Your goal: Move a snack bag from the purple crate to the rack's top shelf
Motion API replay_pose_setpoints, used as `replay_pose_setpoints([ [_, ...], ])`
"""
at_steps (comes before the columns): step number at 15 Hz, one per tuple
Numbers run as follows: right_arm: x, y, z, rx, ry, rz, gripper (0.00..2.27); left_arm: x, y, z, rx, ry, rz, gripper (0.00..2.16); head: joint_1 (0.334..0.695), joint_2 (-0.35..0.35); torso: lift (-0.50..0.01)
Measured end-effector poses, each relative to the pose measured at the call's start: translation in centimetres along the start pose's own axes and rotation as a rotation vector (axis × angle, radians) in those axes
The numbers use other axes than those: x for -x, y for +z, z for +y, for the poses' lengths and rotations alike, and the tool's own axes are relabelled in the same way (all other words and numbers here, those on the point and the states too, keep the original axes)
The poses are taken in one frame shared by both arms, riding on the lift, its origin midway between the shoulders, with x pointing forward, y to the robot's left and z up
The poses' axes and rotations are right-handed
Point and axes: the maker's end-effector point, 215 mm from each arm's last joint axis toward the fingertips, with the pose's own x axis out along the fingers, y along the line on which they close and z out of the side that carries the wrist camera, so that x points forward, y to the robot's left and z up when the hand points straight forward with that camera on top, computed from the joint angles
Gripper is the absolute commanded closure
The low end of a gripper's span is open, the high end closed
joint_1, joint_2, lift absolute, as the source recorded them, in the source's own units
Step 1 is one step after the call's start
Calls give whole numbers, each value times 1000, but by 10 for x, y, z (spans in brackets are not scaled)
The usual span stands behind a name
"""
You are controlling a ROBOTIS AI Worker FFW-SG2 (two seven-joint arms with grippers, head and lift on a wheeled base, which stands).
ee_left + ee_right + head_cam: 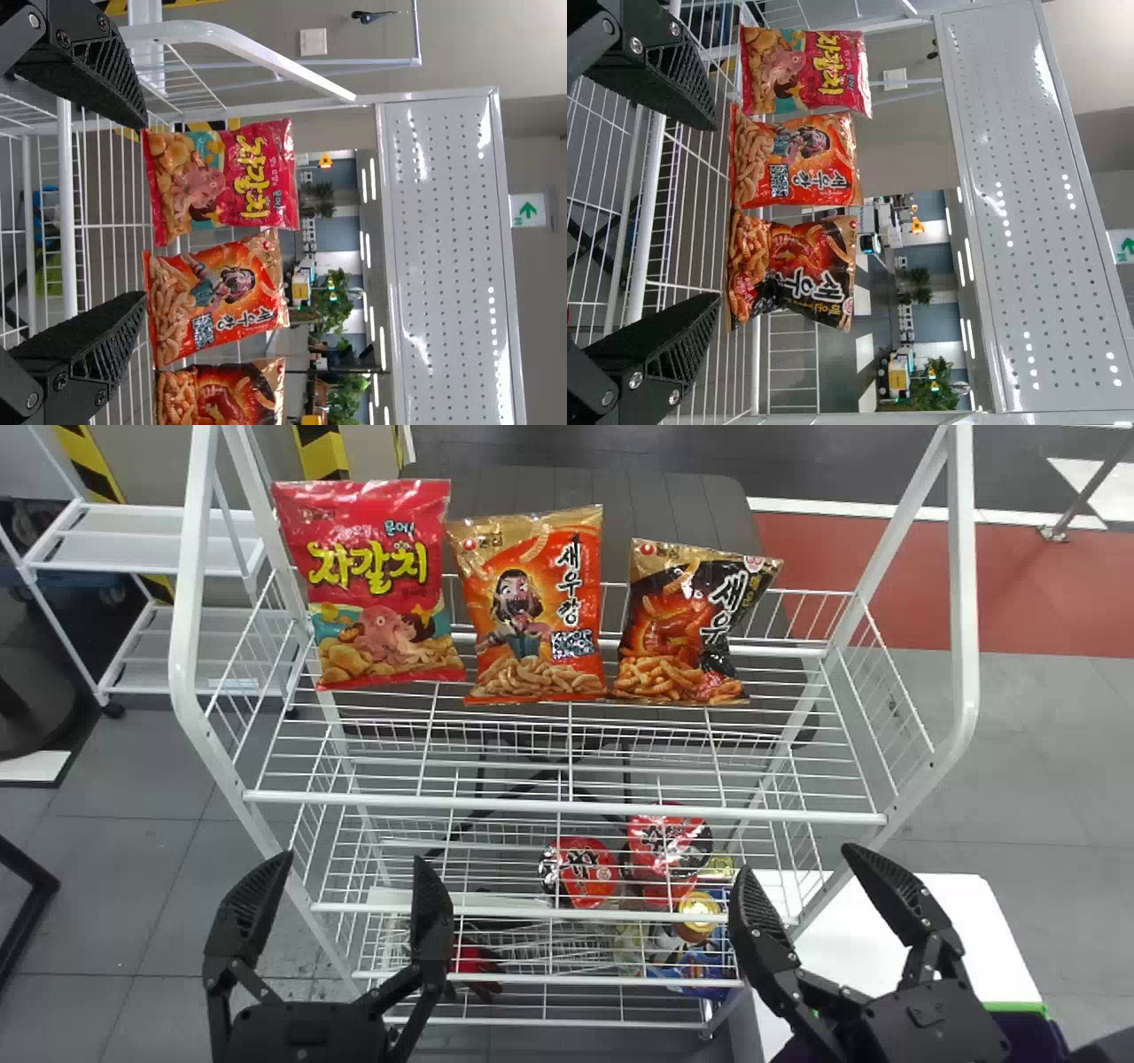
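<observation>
Two grippers are nearest: the left gripper (353, 857) and the right gripper (796, 860), both raised in front of the rack. On each, the black fingers stand wide apart with nothing between them and no contact with any bag. The purple crate (1047, 1035), green along its rim, sits at the lower right behind the right gripper — mostly hidden, contents cannot be determined. Beside it is a white tabletop (974, 921). The rack is white wire; through its lower levels are visible two rounded packs with red tops, one (585, 872) left of the other (669, 846), and a gold-lidded container (698, 917); the exact level of each cannot be told. Three glossy, filled snack bags stand in a row on the top shelf (567, 807), printed fronts facing the robot. Left is a red bag (381, 580) with a pink octopus; middle, an orange bag (532, 607) with a gold top and a pictured figure; right, a black-and-orange bag (691, 629), its upper part slanting right — all three closely spaced. Behind the rack is a dark tabletop (638, 505); farther left stands a small white shelf unit (146, 510).
</observation>
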Motion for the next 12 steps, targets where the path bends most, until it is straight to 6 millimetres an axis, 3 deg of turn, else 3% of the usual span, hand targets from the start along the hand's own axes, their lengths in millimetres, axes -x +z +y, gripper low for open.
replay_pose_setpoints([
  [12, 1, 7, 2, 8, 4, -31, 164, 1, 0, 1, 3, 8, -3, 147, 695, -59, 0],
])
